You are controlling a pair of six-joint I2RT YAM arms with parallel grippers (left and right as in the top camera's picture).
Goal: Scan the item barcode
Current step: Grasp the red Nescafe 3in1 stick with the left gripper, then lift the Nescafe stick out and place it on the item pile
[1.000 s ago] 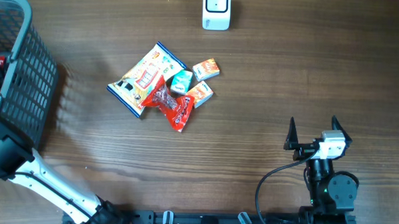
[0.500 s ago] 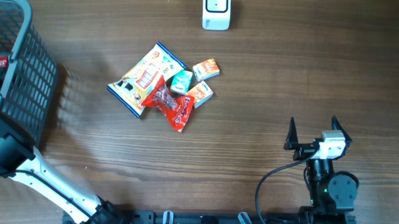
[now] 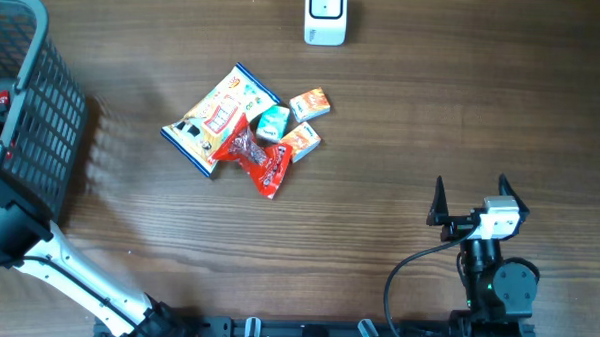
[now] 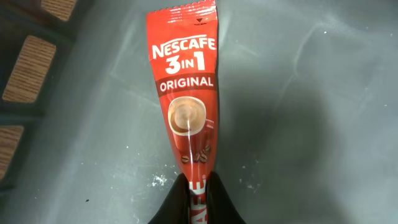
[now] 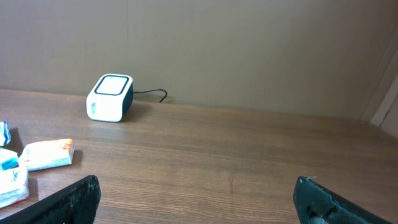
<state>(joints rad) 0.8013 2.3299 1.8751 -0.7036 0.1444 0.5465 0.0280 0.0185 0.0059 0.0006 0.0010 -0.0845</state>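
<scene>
Sachet of red foil [image 4: 186,106], long and slim, printed NESCAFE 3 IN 1 ORIGINAL in white above a picture of a coffee cup and a few beans: that is what my left gripper [image 4: 198,200] has hold of. My two dark fingers [image 4: 177,202] are pinched together on its near end, and the strip runs straight away from me, widening to a flat crimped top edge. It looks smooth, with one soft crease down the middle. No barcode shows on the face turned to me.

The sachet is inside the dark grey mesh plastic basket [image 3: 44,120], over its grey floor; I cannot tell whether it rests there or hangs just above. To its right the floor is bare. To its left the slotted wall is close, with brown wood showing through the gaps.

From overhead, the basket sits at the left edge of the brown wooden table [image 3: 432,113]. A heap of colourful snack packets [image 3: 246,132] lies well apart from it. The white box-shaped scanner [image 3: 325,17] stands at the far edge, with open wood around it.

My right gripper [image 3: 470,194] sits near the front right, jaws spread wide, holding nothing.
</scene>
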